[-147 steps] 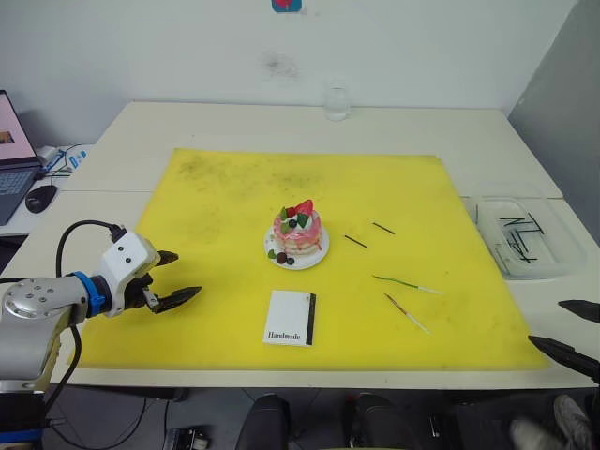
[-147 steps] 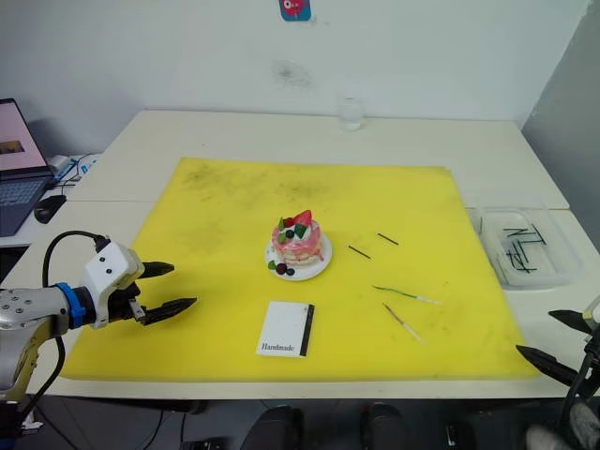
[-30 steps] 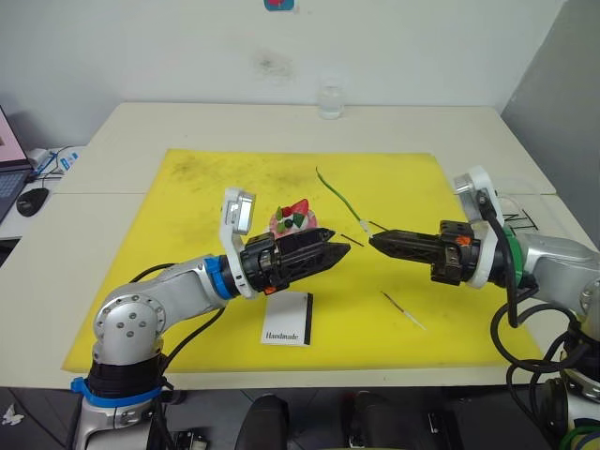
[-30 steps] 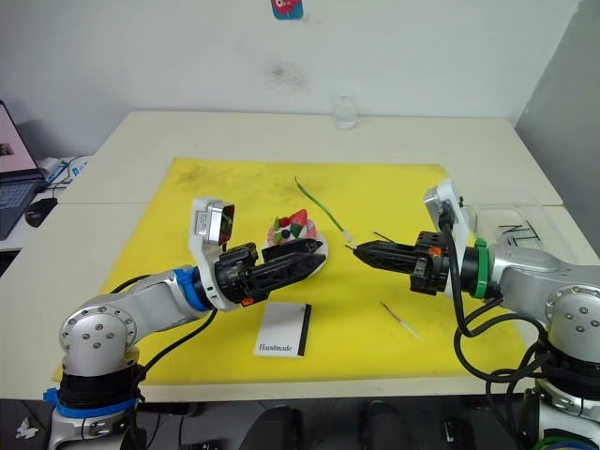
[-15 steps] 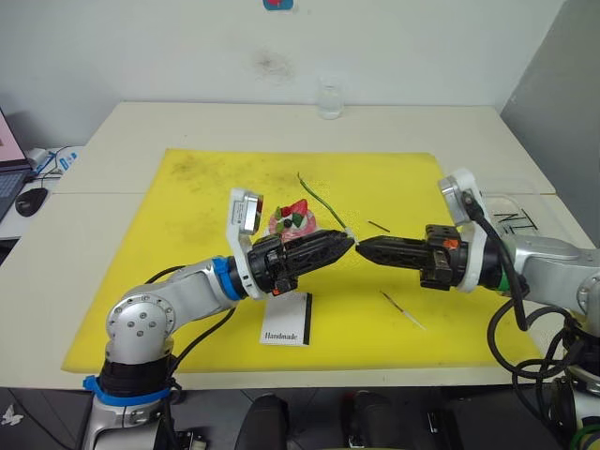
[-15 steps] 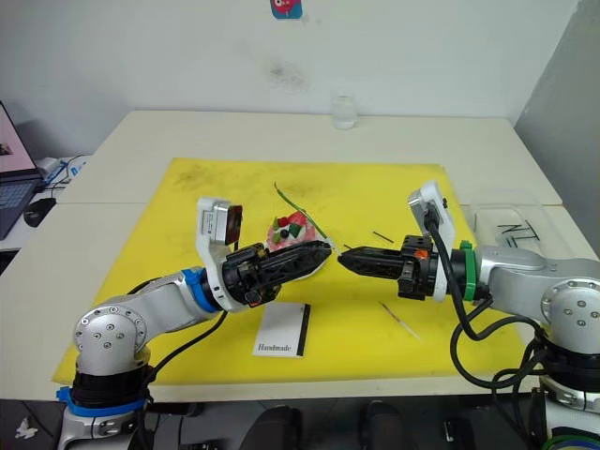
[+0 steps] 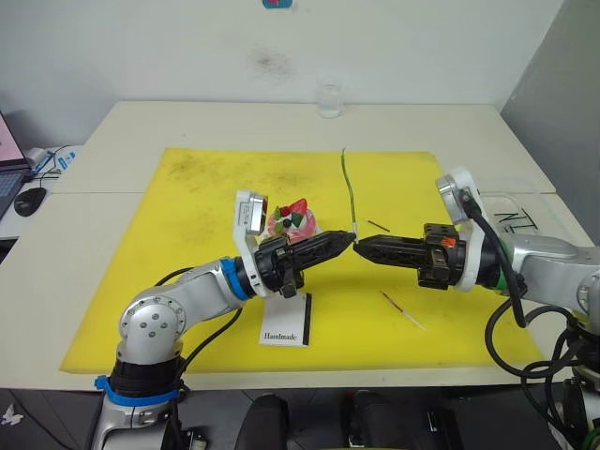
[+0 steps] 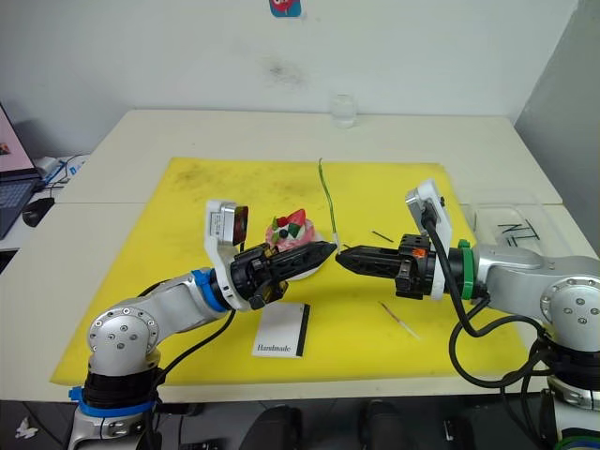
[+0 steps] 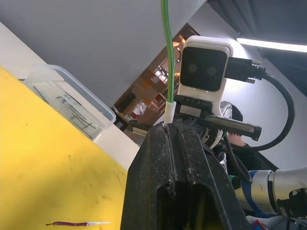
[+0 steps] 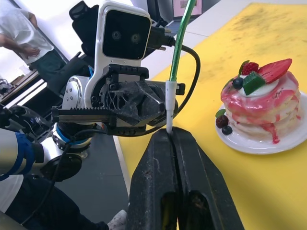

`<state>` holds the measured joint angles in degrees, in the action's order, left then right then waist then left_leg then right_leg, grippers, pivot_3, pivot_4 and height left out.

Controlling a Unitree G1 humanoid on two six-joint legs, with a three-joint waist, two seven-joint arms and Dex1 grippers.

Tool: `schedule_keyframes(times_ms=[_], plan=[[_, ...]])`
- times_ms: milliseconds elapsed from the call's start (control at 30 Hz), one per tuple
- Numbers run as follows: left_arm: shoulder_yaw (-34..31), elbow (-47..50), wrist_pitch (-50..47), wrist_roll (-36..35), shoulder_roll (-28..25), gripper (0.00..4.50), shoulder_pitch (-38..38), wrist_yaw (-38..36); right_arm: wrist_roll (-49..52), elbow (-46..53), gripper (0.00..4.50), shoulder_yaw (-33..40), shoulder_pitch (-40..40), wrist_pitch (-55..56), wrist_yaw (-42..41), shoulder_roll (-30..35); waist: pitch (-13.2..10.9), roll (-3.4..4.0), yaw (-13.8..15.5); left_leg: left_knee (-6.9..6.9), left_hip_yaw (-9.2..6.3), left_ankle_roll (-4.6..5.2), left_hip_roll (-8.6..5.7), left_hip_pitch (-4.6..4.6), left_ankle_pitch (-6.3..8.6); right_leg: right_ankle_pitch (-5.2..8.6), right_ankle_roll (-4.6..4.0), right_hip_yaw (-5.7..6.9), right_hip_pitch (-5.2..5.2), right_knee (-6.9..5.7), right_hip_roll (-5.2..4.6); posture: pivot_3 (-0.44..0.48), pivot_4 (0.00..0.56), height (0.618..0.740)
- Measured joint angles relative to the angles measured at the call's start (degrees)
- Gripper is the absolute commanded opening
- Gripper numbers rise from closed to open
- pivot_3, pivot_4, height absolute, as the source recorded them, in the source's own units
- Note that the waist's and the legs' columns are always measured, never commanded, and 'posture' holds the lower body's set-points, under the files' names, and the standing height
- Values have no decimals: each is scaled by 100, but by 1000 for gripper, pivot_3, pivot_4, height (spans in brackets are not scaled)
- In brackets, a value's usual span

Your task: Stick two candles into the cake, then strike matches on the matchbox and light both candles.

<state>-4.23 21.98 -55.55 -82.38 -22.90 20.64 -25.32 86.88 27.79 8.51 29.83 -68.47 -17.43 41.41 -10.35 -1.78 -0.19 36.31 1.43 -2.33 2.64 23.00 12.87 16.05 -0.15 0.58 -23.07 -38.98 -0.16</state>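
Note:
My two grippers meet tip to tip above the yellow mat, just right of the cake (image 7: 292,223) on its white plate. The green candle (image 7: 349,187) stands nearly upright from that meeting point. Its pale lower end is pinched at the tips of both the left gripper (image 7: 347,242) and the right gripper (image 7: 361,247). Both are shut on it, as the wrist views also show at the left gripper (image 9: 175,125) and the right gripper (image 10: 171,132). The dark red candle (image 7: 405,310) lies on the mat below the right arm. The white matchbox (image 7: 285,322) lies under the left forearm. One match (image 7: 379,226) lies right of the cake.
A clear plastic tray (image 7: 511,214) with several dark sticks sits on the table right of the mat. A glass (image 7: 328,99) stands at the table's far edge. A computer mouse (image 7: 29,200) lies at the far left. A person (image 10: 21,36) stands in the background.
The left gripper has closed from wide open onto the candle's pale end. The green candle has swung from leaning left to nearly upright. The right gripper moved far left to meet the left one.

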Motion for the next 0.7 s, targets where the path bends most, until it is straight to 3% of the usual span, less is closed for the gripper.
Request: schedule_keyframes(times_ms=[133, 167, 333, 433, 567, 700], plan=[[-92, -137, -2, -83, -62, 20, -42, 106, 1, -17, 0, -40, 0, 77, -3, 74, 0, 0, 0, 0, 1, 0, 1, 1, 0, 0, 0, -1, -3, 0, 0, 0, 150, 735], [-149, -217, -3, -74, -112, 533, -48, 124, 1, -23, 0, -40, 0, 96, -4, 98, 0, 0, -1, 0, 1, 0, 2, 1, 0, 0, 0, -1, -4, 0, 1, 0, 150, 735], [-345, -488, -63, -78, -448, 1923, -85, 135, 1, -48, 0, -40, 0, 177, -20, 176, 0, 0, 0, -2, 1, 0, 3, 5, 0, 0, 0, -1, -9, 0, 2, 0, 150, 735], [-395, -538, -248, -599, -492, 2844, -19, 148, -23, -48, 0, -73, 0, 182, -120, 256, 0, -1, 1, -2, 1, 0, 6, 9, 0, 0, 0, -1, -10, 3, -3, 0, 150, 735], [-227, -401, -453, -1170, -525, 2844, 112, 152, -239, -20, 0, -205, 0, 182, -362, 348, -1, -1, 2, -2, 1, 0, 5, 9, 0, 0, 1, -1, -10, 4, -4, 0, 150, 735], [-33, -331, -485, -1155, -515, 2844, 178, 208, -346, 54, 0, -299, 0, 183, -547, 393, -1, -1, 2, -2, 1, 0, 3, 6, 0, 0, 0, -1, -10, 2, 1, 0, 150, 735]])
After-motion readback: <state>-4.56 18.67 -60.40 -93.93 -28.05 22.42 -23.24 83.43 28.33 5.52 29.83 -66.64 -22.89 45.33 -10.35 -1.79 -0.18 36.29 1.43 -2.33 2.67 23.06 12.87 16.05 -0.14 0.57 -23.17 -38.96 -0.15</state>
